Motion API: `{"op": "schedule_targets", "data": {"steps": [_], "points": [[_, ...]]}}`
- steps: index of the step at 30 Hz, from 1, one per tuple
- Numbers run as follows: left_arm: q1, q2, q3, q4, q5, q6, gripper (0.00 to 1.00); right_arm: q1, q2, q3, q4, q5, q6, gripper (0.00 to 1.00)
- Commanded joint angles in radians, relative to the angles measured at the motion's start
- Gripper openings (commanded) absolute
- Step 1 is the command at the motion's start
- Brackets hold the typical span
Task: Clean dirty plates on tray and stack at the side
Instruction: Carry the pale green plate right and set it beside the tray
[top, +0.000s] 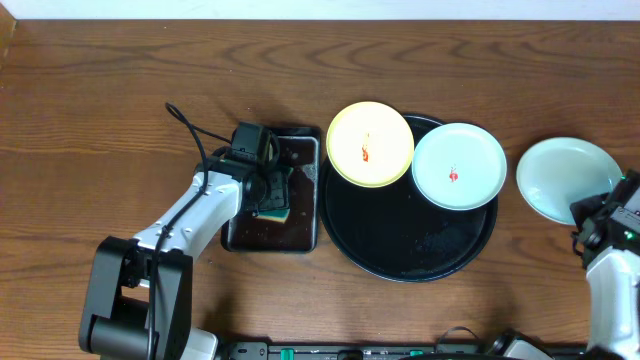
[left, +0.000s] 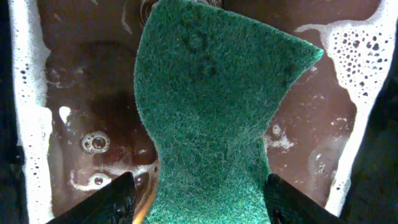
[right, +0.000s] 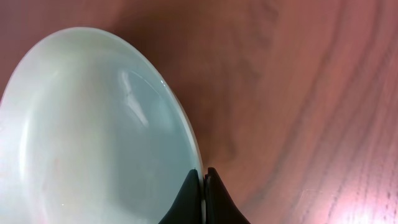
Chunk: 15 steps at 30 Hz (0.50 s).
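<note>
The round black tray (top: 410, 255) sits at the table's centre. A pale yellow plate (top: 370, 143) with a red smear rests on its upper left rim. A blue-white plate (top: 459, 166) with a red smear lies at its upper right. A second blue-white plate (top: 565, 178) is off the tray to the right, and no smear shows on it (right: 93, 137). My right gripper (top: 590, 210) is shut on its rim (right: 203, 177) and holds it tilted over the wood. My left gripper (top: 272, 195) is part open around a green sponge (left: 211, 93) over soapy water.
A small rectangular black tray (top: 300, 235) with foamy water (left: 81, 93) sits left of the round tray. The left arm's cable loops over the table at the left. Bare wood lies right of the held plate.
</note>
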<state>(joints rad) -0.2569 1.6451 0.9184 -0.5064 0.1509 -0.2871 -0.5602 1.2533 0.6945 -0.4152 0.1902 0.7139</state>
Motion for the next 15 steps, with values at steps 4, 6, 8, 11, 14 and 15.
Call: {"op": "schedule_targets", "data": {"steps": [4, 6, 8, 11, 14, 15], "points": [[0.002, -0.009, -0.036, -0.005, -0.013, 0.01, 0.64, -0.089, 0.132, 0.018, 0.071, -0.082, 0.074, 0.01], [0.002, -0.005, -0.036, -0.004, -0.013, 0.01, 0.57, -0.096, 0.164, 0.018, 0.097, -0.105, 0.074, 0.01], [0.002, 0.001, -0.036, -0.005, -0.013, 0.01, 0.44, -0.095, 0.184, 0.018, 0.124, -0.127, 0.066, 0.01], [0.002, 0.002, -0.038, -0.006, -0.013, 0.01, 0.19, -0.093, 0.201, 0.018, 0.166, -0.168, 0.022, 0.07], [0.002, 0.002, -0.038, -0.006, -0.013, 0.01, 0.08, -0.093, 0.202, 0.018, 0.197, -0.201, -0.021, 0.13], [0.002, 0.002, -0.038, -0.005, -0.013, 0.01, 0.07, -0.093, 0.202, 0.018, 0.207, -0.219, -0.034, 0.13]]}}
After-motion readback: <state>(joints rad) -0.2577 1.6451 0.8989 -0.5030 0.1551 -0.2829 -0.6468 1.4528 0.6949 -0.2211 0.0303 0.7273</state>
